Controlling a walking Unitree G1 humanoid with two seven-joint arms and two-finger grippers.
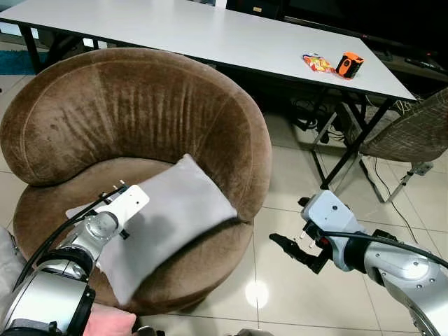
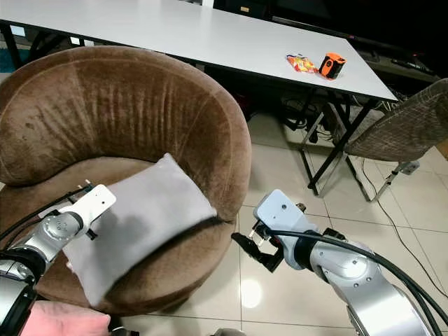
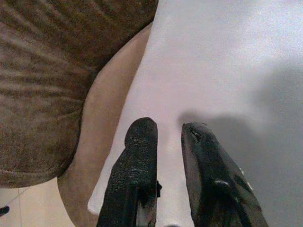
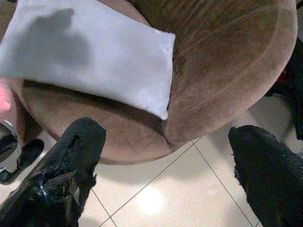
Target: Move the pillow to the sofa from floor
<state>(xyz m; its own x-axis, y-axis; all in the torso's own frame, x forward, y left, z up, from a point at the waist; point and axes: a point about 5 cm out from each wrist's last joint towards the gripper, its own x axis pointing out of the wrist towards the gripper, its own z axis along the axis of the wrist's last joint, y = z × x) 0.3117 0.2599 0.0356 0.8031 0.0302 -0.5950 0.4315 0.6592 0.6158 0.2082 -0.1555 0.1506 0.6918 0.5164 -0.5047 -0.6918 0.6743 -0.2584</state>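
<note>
a grey rectangular pillow (image 1: 164, 220) lies on the seat of a round brown sofa (image 1: 140, 119), tilted, with one corner up against the backrest on the robot's right. its long axis runs diagonally from that corner down toward the seat's front edge, where its near end overhangs a little. the left pincer (image 3: 168, 142) rests over the pillow's near left part, its two black fingers (image 3: 137, 161) a narrow gap apart and gripping nothing. the right pincer (image 1: 290, 246) hovers above the tiled floor (image 1: 294, 294) beside the sofa's right edge, fingers spread wide and empty. behind the sofa stands a white worktop (image 1: 210, 31) carrying an orange object (image 1: 348, 64) near its right end.
</note>
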